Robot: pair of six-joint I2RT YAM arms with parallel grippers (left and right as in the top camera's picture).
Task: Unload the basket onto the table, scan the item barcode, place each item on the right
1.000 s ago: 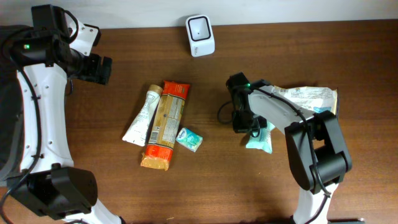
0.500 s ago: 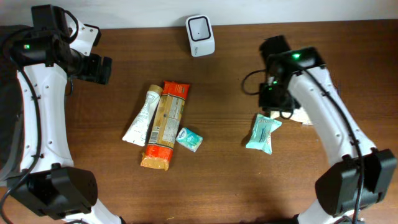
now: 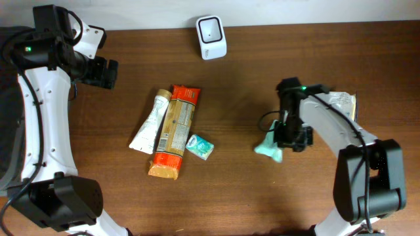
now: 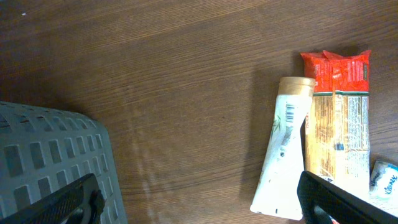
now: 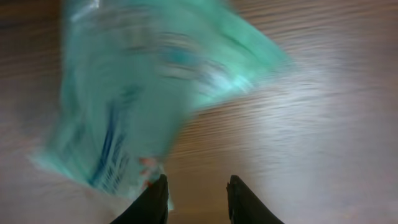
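Observation:
A teal wipes packet (image 3: 268,149) lies on the brown table right of centre, and my right gripper (image 3: 287,134) hovers right over it. In the blurred right wrist view the packet (image 5: 143,93) fills the upper left. Its lower edge reaches my left finger (image 5: 155,199). The right gripper (image 5: 198,180) is open, with only bare wood between its fingers. The white barcode scanner (image 3: 211,29) stands at the back edge. My left gripper (image 3: 105,72) hangs wide open at the far left, holding nothing (image 4: 198,183).
A white tube (image 3: 149,122), a long orange-red snack pack (image 3: 175,131) and a small teal packet (image 3: 199,147) lie together left of centre. A crinkled white bag (image 3: 338,103) sits at the right. A grey basket (image 4: 50,162) shows under the left wrist.
The right arm swung up toward the back of the table, then came back down over the teal packet, which now lies slightly further left. The left arm has not moved.

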